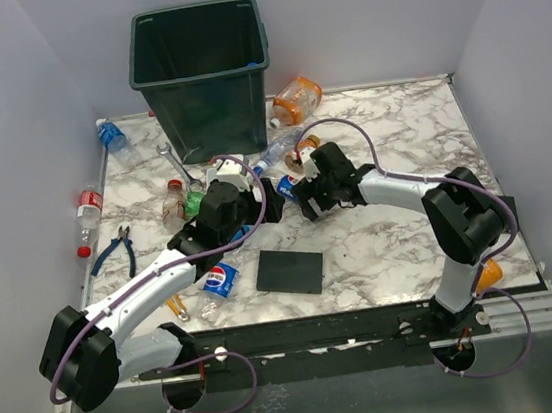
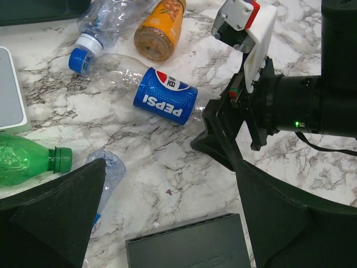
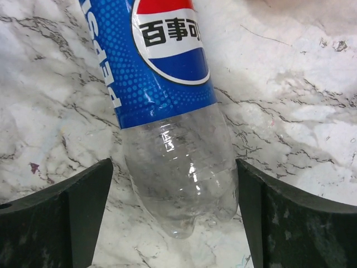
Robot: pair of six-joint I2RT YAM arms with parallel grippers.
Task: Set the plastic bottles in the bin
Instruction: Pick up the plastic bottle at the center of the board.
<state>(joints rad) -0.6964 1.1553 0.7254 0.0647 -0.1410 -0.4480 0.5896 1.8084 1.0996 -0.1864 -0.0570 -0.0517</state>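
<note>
Right hand spread apart, one finger close on each side of the clear base of the Pepsi bottle, lying on the desk. Left hand wide apart, holding nothing. Bin upright well beyond both hands, inside too dark to read.

free: slim gaps flanking Pepsi bottle; obstacle: black plate near
</note>
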